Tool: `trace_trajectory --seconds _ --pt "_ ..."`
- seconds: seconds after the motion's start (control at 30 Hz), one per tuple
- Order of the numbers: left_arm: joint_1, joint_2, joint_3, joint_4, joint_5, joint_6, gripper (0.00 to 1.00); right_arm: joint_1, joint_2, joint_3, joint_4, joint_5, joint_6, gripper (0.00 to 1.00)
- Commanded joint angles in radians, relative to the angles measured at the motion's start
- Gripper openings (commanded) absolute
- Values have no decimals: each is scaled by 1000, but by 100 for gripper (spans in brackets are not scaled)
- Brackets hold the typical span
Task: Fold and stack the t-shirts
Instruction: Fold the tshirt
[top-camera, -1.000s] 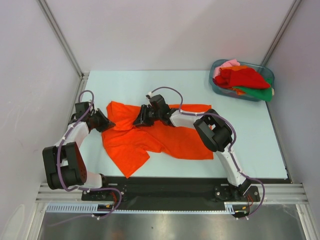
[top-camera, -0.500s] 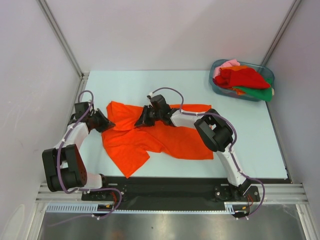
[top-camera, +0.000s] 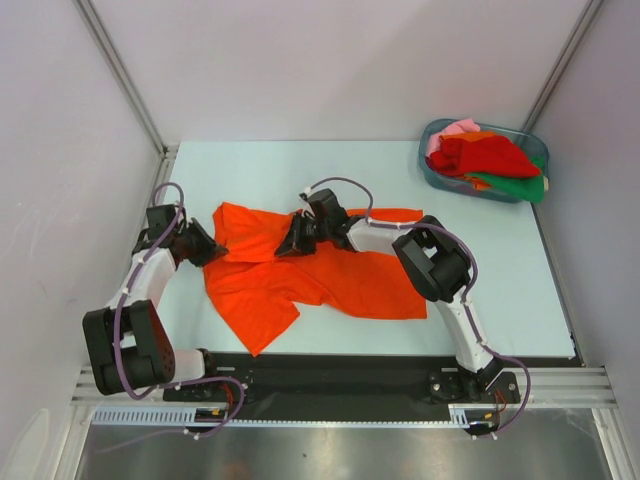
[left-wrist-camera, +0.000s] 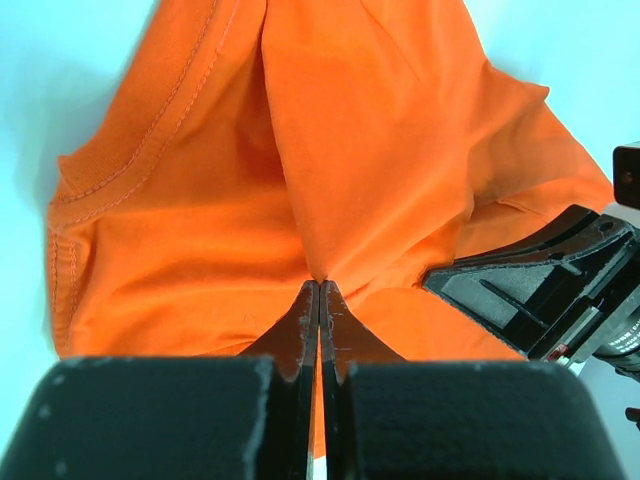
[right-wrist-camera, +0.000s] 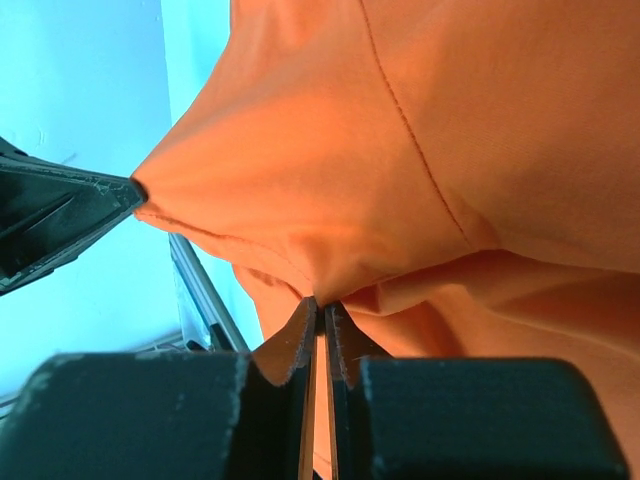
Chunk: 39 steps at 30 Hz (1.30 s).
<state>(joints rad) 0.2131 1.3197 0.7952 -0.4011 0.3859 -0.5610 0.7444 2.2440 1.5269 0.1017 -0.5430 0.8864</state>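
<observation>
A bright orange t-shirt (top-camera: 330, 280) lies spread and partly folded on the pale table. My left gripper (top-camera: 212, 247) is shut on its left edge; in the left wrist view (left-wrist-camera: 320, 285) the cloth is pinched between the jaws. My right gripper (top-camera: 289, 244) is shut on the shirt's upper middle; in the right wrist view (right-wrist-camera: 320, 302) orange cloth is pinched between the jaws. The cloth is pulled taut between the two grippers. Other t-shirts, red (top-camera: 485, 155), green (top-camera: 515, 185) and pink (top-camera: 455, 128), lie heaped in a tub.
A bluish translucent plastic tub (top-camera: 436, 172) stands at the table's back right corner. Grey walls enclose the table on the left, back and right. A black rail (top-camera: 330, 365) runs along the near edge by the arm bases.
My right gripper has moved slightly right with the cloth. My left gripper has shifted slightly left and up, drawing the top edge tighter.
</observation>
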Motion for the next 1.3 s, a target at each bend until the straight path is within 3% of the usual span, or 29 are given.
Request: trace_trajectory --seconds 0.0,0.1,0.17,0.27,0.3,0.4,0.53,0.67,0.8,1.0,1.27 --pt "9 -30 7 -10 -7 -19 0 0 -46 -4 16 -38 -1 8" --pt "6 -37 -10 -15 -5 -16 0 -4 -60 -10 13 -51 -6 9" --pt "11 -40 -24 -27 -28 -11 4 -4 -69 -14 0 -60 -17 16" --pt "29 -76 -24 -54 -94 4 34 -13 -112 -40 -49 -63 -59 34" --pt "35 -83 -14 -58 -120 7 52 -23 -128 -88 -50 -61 -76 37" --pt "37 -73 82 -50 -159 42 69 -62 -214 -161 -77 -48 -137 48" --pt "35 47 243 2 -159 139 75 -144 -355 -235 -143 -16 -213 47" --pt "25 382 485 -88 -47 249 77 -266 -474 -275 -207 20 -299 47" --pt "20 603 723 -171 -90 314 78 -404 -546 -289 -257 40 -385 48" --pt "-7 765 851 -196 -81 351 79 -598 -563 -341 -280 17 -432 49" --pt "-41 865 901 -197 -90 331 77 -692 -561 -376 -231 -28 -432 49"
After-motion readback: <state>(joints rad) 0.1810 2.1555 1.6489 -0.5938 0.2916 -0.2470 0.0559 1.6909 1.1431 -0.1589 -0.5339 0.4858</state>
